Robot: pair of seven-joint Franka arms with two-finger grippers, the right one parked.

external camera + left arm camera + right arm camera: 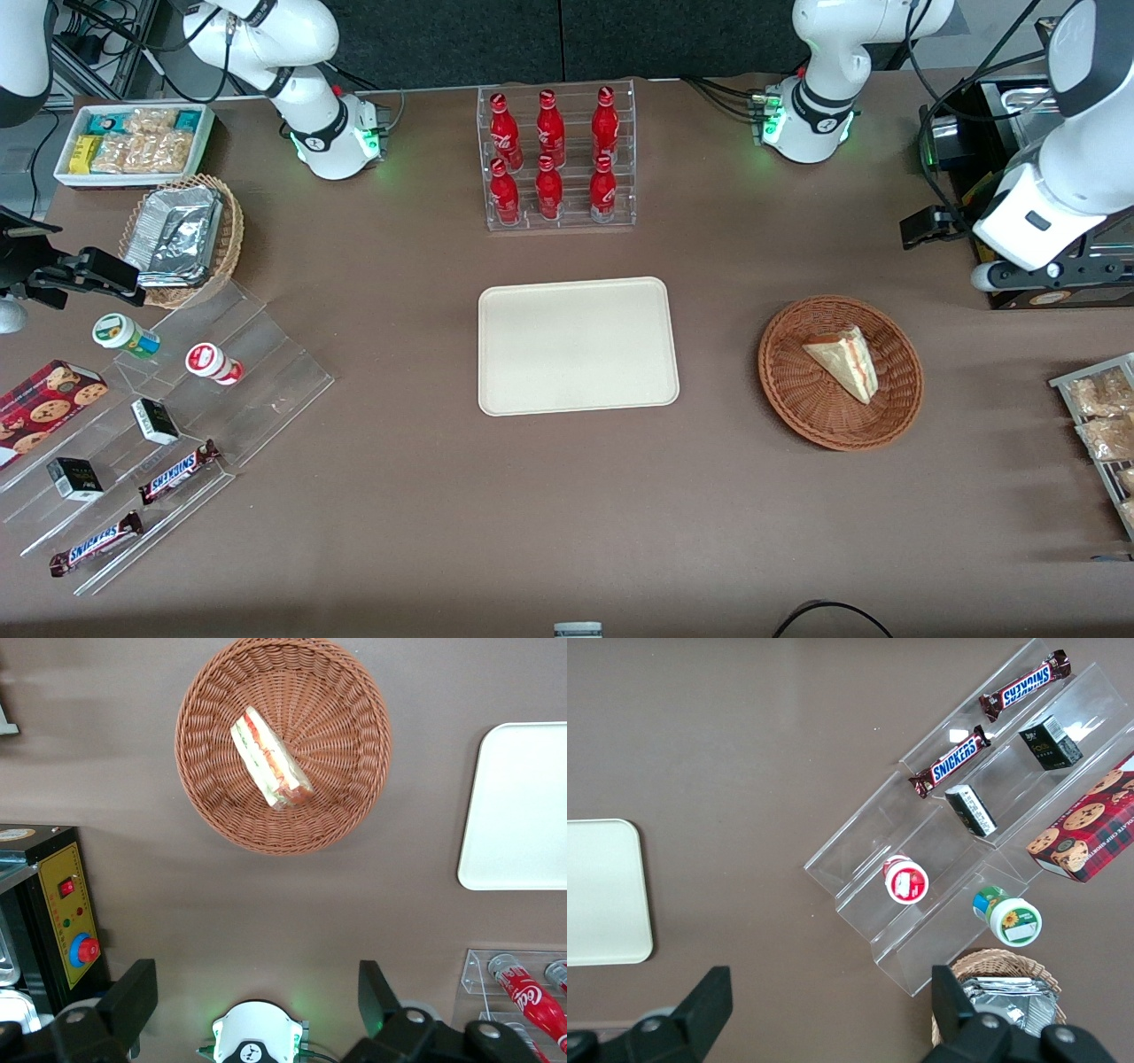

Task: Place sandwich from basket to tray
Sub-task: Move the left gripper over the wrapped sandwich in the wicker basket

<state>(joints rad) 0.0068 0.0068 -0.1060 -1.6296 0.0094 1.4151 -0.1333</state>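
Observation:
The sandwich (846, 359), a pale bread wedge with red and green filling, lies in the reddish-brown wicker basket (797, 399). Both also show in the left wrist view, the sandwich (270, 762) lying in the basket (204, 806). The cream tray (576, 346) lies bare beside the basket, toward the parked arm's end; one end of the tray (518, 815) shows in the left wrist view. My left gripper (1054, 270) hangs high over the table edge at the working arm's end, farther from the front camera than the basket. In the left wrist view the gripper (257, 992) is open and empty.
A clear rack of red cola bottles (558, 159) stands farther from the front camera than the tray. A black box with a yellow panel and red button (66, 921) stands near the gripper. A wire rack of snack packets (1099, 416) lies at the working arm's end.

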